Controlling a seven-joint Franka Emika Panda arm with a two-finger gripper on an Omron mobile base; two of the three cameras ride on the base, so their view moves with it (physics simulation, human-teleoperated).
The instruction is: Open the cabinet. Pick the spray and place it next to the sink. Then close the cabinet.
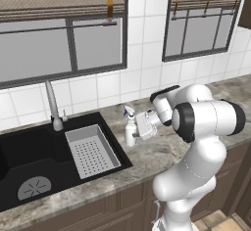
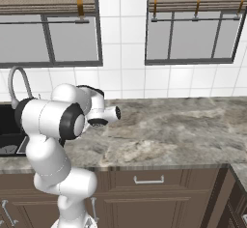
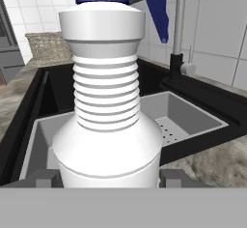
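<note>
The spray (image 1: 129, 127), a small white bottle with a blue-white trigger nozzle, stands upright on the stone counter just right of the black sink (image 1: 29, 147). My gripper (image 1: 132, 133) reaches in from the right, its fingers closed against the bottle's lower body. In the hand view the spray (image 3: 106, 125) rises between the two fingertips (image 3: 46, 178), with the sink's grey strainer tray (image 3: 185, 121) and faucet (image 3: 179, 29) behind it. A dark brown edge of the cabinet (image 1: 246, 5) shows at the top right corner; its doors are out of view.
The strainer tray (image 1: 92, 151) lies in the basin's right part, with the faucet (image 1: 51, 103) behind it. Marble counter (image 2: 183, 130) stretches right of the arm. Lower drawers with silver handles (image 2: 148, 179) run below. A woven basket (image 3: 48, 46) sits beyond the sink.
</note>
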